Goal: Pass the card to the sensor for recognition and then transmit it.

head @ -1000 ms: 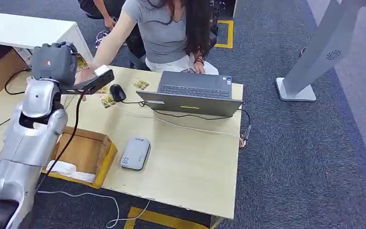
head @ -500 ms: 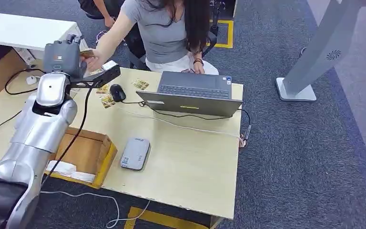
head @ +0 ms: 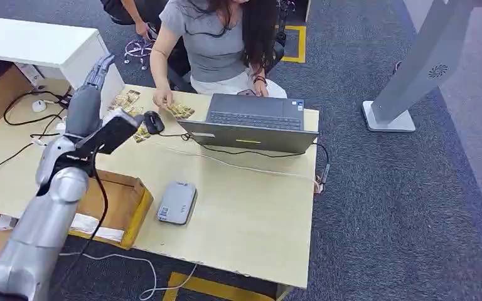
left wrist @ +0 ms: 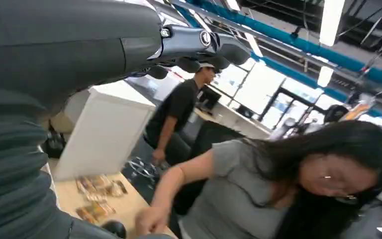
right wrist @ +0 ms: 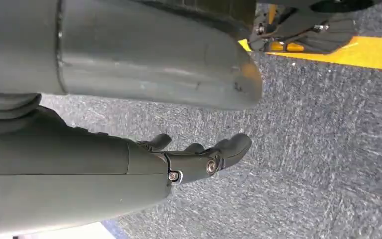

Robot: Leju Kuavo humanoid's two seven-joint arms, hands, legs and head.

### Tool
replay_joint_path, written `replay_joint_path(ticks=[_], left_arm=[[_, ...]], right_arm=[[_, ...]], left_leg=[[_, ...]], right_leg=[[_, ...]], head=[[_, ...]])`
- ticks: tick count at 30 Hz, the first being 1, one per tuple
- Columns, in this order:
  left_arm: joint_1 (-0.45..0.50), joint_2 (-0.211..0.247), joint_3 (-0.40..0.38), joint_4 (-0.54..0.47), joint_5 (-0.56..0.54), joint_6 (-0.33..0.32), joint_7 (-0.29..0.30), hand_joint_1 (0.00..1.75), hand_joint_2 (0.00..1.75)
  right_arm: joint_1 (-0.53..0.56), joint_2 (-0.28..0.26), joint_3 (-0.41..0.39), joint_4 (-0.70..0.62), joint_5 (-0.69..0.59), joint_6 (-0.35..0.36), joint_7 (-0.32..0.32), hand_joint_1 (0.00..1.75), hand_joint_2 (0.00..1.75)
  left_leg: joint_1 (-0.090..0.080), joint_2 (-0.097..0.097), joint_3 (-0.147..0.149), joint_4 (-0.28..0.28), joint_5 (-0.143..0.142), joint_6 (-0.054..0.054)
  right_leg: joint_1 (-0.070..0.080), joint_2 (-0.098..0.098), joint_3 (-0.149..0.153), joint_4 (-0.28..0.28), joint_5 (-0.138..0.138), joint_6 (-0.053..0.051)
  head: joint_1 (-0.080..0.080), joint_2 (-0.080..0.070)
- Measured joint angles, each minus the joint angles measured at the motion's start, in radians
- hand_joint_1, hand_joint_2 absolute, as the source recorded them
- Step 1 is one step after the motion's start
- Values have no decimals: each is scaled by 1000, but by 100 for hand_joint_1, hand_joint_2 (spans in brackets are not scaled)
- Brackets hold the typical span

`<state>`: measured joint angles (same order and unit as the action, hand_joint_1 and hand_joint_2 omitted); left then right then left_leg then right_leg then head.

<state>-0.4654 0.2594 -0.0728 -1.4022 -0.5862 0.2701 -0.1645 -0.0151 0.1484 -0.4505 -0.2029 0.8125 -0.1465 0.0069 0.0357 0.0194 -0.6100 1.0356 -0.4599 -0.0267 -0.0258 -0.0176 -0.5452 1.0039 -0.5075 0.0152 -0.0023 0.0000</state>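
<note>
Three clusters of cards lie at eleven o'clock. The left hand, empty now, fingers spread; its card went to the person's hand. The right hand hangs loosely empty.

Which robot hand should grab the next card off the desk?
Probably the left hand. It is raised over the desk, close to the cards. The right hand hangs over the carpet, holding nothing.

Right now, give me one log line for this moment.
left hand: raised, holds nothing | right hand: hanging, holds nothing | person's hand: at cards on desk | sensor: bare
</note>
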Motion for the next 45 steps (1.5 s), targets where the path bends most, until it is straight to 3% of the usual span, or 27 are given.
replay_joint_path(ticks=[4, 8, 10, 13, 16, 17, 19, 21, 23, 26, 28, 31, 36, 37, 38, 39, 41, 42, 45], left_arm=[[118, 8, 68, -156, 22, -19, -8, 0, 175], [152, 8, 100, -215, 21, -22, -8, 0, 175], [178, 10, 114, -240, 64, -18, -36, 0, 175], [340, 12, 200, -363, 326, -25, -184, 0, 175], [513, -24, 368, -477, 652, -157, -305, 0, 175], [550, -60, 459, -507, 750, -249, -296, 0, 175], [588, -130, 633, -526, 869, -410, -212, 0, 175], [589, -205, 849, -520, 980, -554, -62, 0, 175], [565, -270, 1036, -479, 1024, -627, 43, 0, 175], [523, -361, 1254, -379, 1046, -618, 129, 0, 175], [506, -420, 1363, -309, 1036, -590, 145, 0, 175], [492, -503, 1471, -224, 978, -522, 127, 0, 175], [475, -573, 1559, -77, 896, -425, 99, 0, 175], [475, -582, 1568, -49, 884, -420, 91, 0, 0], [474, -589, 1573, -26, 878, -415, 86, 0, 0], [473, -594, 1578, -9, 873, -413, 86, 0, 0], [471, -603, 1585, 29, 837, -404, 108, 0, 0], [471, -606, 1585, 56, 819, -402, 127, 0, 175], [470, -616, 1585, 175, 767, -399, 150, 0, 175]], right_arm=[[0, 0, 0, 0, 0, -3, -1, 0, 0], [-1, 0, 0, 0, 0, -3, -3, 0, 0], [-1, 0, 0, 0, -5, -6, -9, 0, 0], [1, 2, -5, 0, -26, -29, -37, 0, 0], [4, 5, -16, 2, -42, -50, -62, 0, 0], [4, 5, -21, 3, -48, -55, -65, 0, 0], [4, 5, -25, 5, -41, -60, -58, 0, 0], [5, 5, -25, 6, -27, -63, -48, 0, 0], [5, 5, -25, 6, -24, -64, -52, 0, 0], [4, 5, -25, 6, -20, -70, -67, 0, 0], [4, 5, -26, 8, -25, -73, -58, 0, 0], [3, 5, -28, 10, -27, -69, -30, 0, 0], [2, 5, -29, 11, -12, -52, 2, 0, 0], [2, 5, -29, 11, -11, -50, 3, 0, 0], [2, 5, -29, 11, -11, -49, 4, 0, 0], [1, 5, -29, 11, -10, -48, 4, 0, 175], [1, 5, -29, 12, -4, -39, 8, 0, 175], [0, 5, -29, 12, 4, -34, 16, 0, 175], [-2, 5, -28, 14, 21, -14, 29, 0, 175]], left_leg=[[0, -2, -1, 0, 0, 0], [0, -3, -1, 0, 1, 0], [0, -3, -1, -1, 1, 0], [-1, 5, 4, -1, -4, -1], [0, 5, 3, -1, -5, 0], [0, 4, 3, -1, -5, 0], [0, 2, 3, -1, -6, 0], [0, 2, 2, -2, -6, 0], [0, 3, 3, -2, -6, 0], [0, 3, 3, -2, -6, 0], [0, 2, 3, -1, -6, 0], [0, 0, 3, -1, -6, 0], [-1, -1, 3, -1, -6, 0], [-1, -1, 3, -1, -6, 0], [-1, -1, 3, -1, -6, 0], [0, -1, 3, -1, -6, 0], [0, -1, 3, -1, -6, 0], [0, -1, 3, -1, -6, 0], [0, -1, 3, -1, -6, 0]], right_leg=[[0, -4, 0, 0, -1, -1], [0, -4, 1, 0, -1, -1], [0, -4, 3, 0, 0, -1], [0, 5, 4, 1, -1, -1], [0, 5, 2, 0, -4, 2], [0, 3, 3, -1, -5, 1], [0, 0, 3, -1, -6, 0], [0, 0, 2, -1, -6, 0], [0, 1, 2, -1, -6, 0], [0, 1, 3, -1, -6, -1], [0, 0, 4, -1, -6, 0], [0, -2, 4, -2, -6, 0], [-1, -3, 5, -2, -6, 0], [-1, -3, 5, -2, -6, 0], [-1, -3, 5, -2, -6, 0], [0, -3, 5, -2, -6, 0], [0, -4, 5, -2, -6, 0], [0, -4, 5, -2, -6, 0], [0, -4, 5, -2, -6, 0]], head=[[0, 0], [0, 0], [1, 0], [0, 0], [-2, 0], [-1, 0], [-1, 0], [-1, 0], [-2, 0], [-2, 0], [-1, 0], [-1, 0], [-2, 0], [-1, 0], [-2, 0], [-1, 0], [-2, 0], [-1, 0], [-2, 0]])
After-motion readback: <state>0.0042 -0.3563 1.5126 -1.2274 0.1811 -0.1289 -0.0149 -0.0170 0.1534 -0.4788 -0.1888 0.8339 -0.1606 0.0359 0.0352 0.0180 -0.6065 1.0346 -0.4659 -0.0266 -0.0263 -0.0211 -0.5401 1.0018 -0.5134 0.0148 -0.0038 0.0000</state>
